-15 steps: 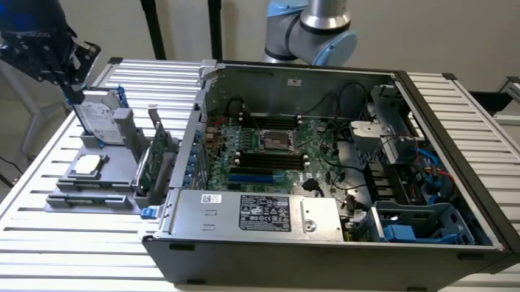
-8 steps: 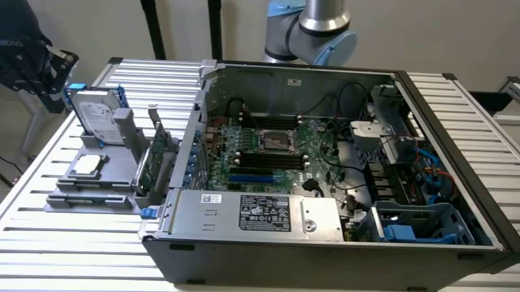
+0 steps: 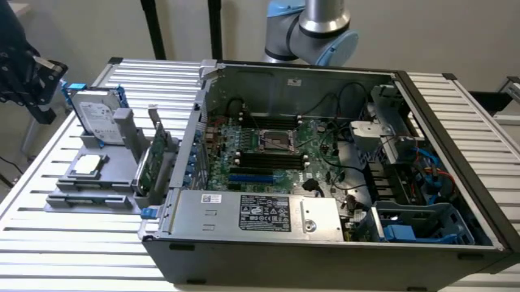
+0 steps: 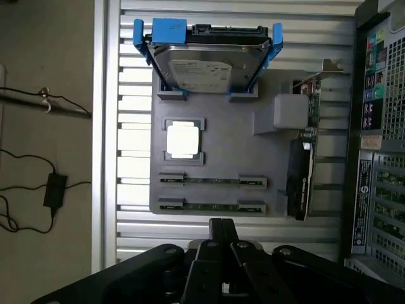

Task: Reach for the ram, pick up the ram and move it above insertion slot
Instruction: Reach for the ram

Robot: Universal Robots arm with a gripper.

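Note:
Two rams stand on edge in the slots of a grey holder point(image 4: 221, 142): one ram point(image 4: 212, 181) nearer the chip, the other ram point(image 4: 212, 206) nearer my gripper. In the exterior view they sit at the holder's near end point(image 3: 87, 199). My gripper point(image 4: 221, 223) hangs high above the holder, just off its ram end, with its fingers pressed together and nothing between them. The black memory slots point(image 3: 268, 159) lie on the motherboard inside the open computer case point(image 3: 325, 243).
The holder also carries a silver hard drive in a blue frame point(image 4: 209, 60), a square processor chip point(image 4: 184, 139) and a green expansion card point(image 4: 302, 171) beside the case wall. My dark gripper hangs at the exterior view's left. Cables point(image 4: 38, 190) lie on the floor.

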